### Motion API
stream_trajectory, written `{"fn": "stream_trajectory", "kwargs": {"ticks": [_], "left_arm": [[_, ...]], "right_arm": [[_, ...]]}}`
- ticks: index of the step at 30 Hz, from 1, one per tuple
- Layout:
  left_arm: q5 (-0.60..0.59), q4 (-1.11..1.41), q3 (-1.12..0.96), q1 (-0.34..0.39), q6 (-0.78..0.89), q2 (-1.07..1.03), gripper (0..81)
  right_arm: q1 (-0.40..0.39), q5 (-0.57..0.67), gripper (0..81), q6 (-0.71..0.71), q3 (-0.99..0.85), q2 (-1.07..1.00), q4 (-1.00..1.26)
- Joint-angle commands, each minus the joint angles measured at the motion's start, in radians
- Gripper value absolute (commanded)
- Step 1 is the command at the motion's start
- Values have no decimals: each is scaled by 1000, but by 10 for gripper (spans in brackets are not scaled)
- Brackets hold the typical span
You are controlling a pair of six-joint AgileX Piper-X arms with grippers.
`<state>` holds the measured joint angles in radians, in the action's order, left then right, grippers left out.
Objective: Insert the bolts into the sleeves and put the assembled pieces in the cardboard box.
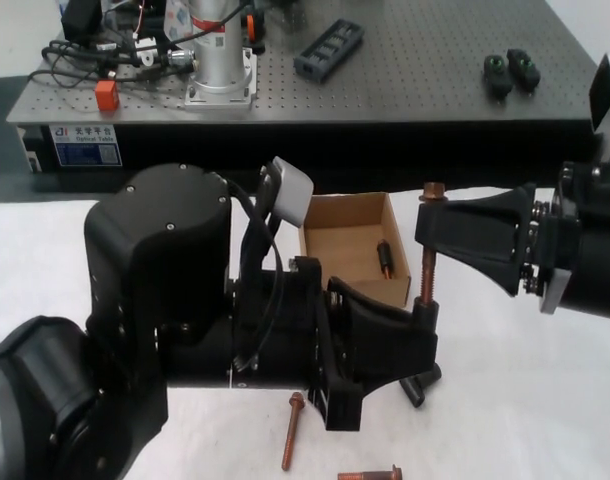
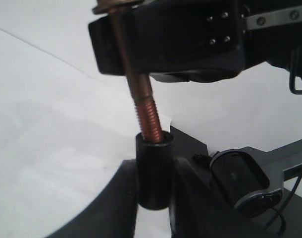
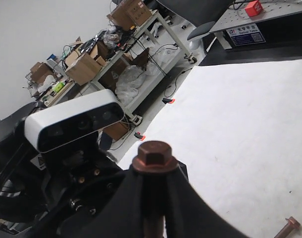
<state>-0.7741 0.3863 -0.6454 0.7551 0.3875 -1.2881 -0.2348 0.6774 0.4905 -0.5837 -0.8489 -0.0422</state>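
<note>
- Bolt (image 2: 141, 106): copper-coloured metal with a smooth shank, a threaded lower end and a hex head. It stands near upright, its head uppermost.
- Right gripper (image 1: 430, 228): black fingers closed tight on the upper shank, just under the head.
- Sleeve (image 2: 153, 171): short matte black tube, upright. The bolt's threaded tip sits in its mouth and most of the thread is outside it.
- Left gripper (image 1: 423, 325): clamped on the sleeve from both sides, just in front of the cardboard box (image 1: 330, 215).
- The left wrist view shows the thread meeting the sleeve rim. The right wrist view shows the hex head from above between the dark fingers, and 1 loose bolt (image 3: 288, 227) lying on the cover.
- High view: open brown box, 1 dark piece with a copper end (image 1: 385, 258) lying on its floor.
- 2 bolts lie flat on the white cover (image 1: 525, 400): (image 1: 293, 430) and (image 1: 370, 473). A short black cylindrical piece (image 1: 422, 383) lies just beside the left gripper.
- Surface: white sheet, lightly creased.
- Behind: perforated metal table (image 1: 435, 70) with an orange block (image 1: 106, 94) and a black tray (image 1: 328, 48).
- Room: shelving loaded with cardboard cartons (image 3: 86, 64).
</note>
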Motion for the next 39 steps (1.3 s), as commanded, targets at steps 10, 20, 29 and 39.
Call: {"fn": "stream_trajectory", "kwargs": {"ticks": [10,20,29,39], "left_arm": [[53,65,-9,-2,31,12,7],[176,65,-9,-2,3,12,7],[531,-20,-180,-86,91,-137,7],[580,-567,-845,-148,116,-661,7]], "right_arm": [[-1,68,202,-136,-4,-4,1],[38,53,414,-147,-4,39,3],[219,-123,414,-171,-4,166,-202],[317,-264,403,-233,-4,203,-418]]}}
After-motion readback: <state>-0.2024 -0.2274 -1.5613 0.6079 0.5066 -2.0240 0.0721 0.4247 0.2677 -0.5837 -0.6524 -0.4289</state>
